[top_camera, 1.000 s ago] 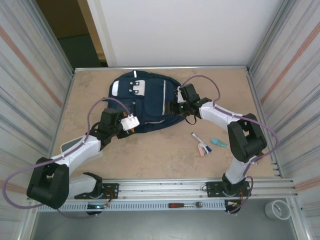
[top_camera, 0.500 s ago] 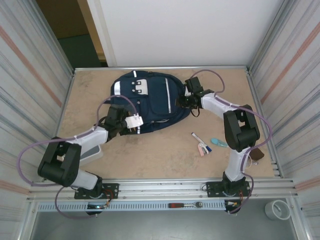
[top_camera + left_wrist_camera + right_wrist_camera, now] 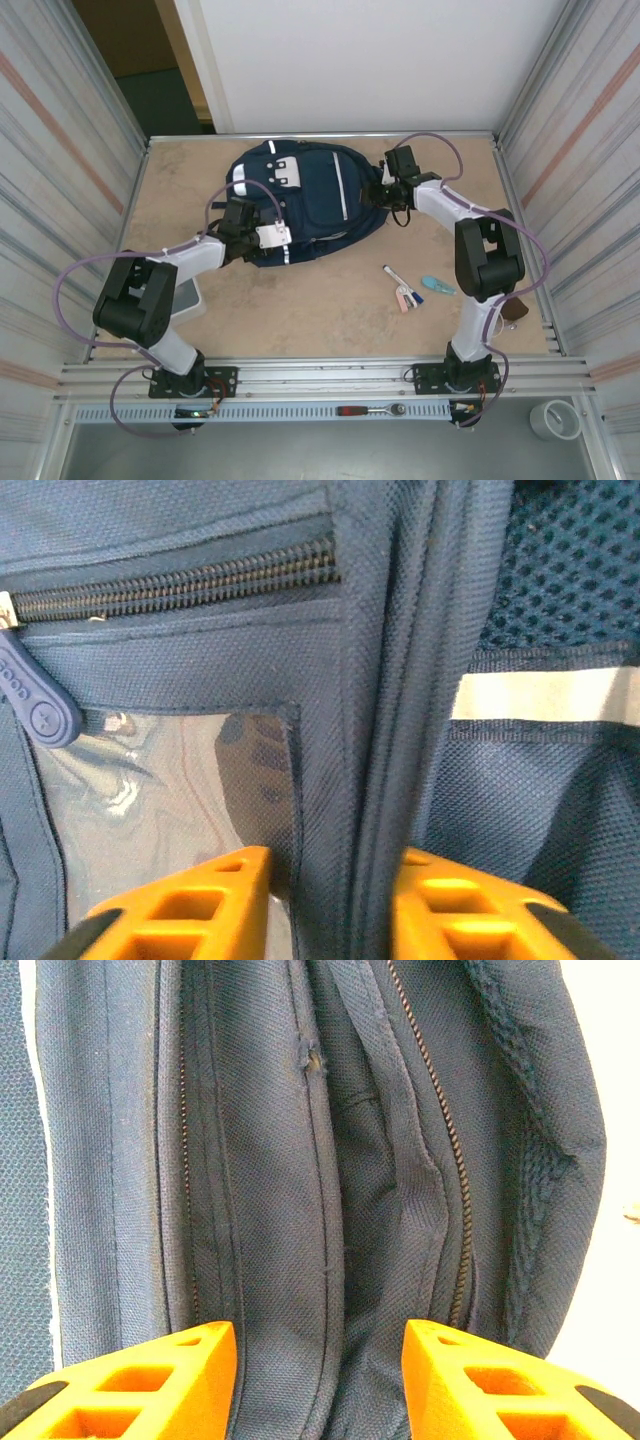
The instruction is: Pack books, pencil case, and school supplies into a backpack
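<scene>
My left gripper (image 3: 268,236) sits at the near-left edge of the backpack (image 3: 310,195), which lies flat toward the far middle of the table (image 3: 300,320). In my left wrist view the fingers are drawn narrow around a raised seam, with a clear pocket window (image 3: 170,790) just to its left and a closed zipper (image 3: 180,580) above. The fabric fills the gap, so I judge this to be a pinch, there to anchor that side of the bag.

My right gripper (image 3: 383,195) is at the backpack's right flank. Its fingers stand about half apart over a soft fold beside a long zipper (image 3: 440,1130). I cannot tell whether they actually bite the cloth or merely straddle it. Holding opposite sides suits steadying the bag or spreading it to find the main opening.

Farther right, well apart from the bag, the pens (image 3: 403,290) and a light-blue piece (image 3: 436,285) lie loose on the table, not yet packed.
</scene>
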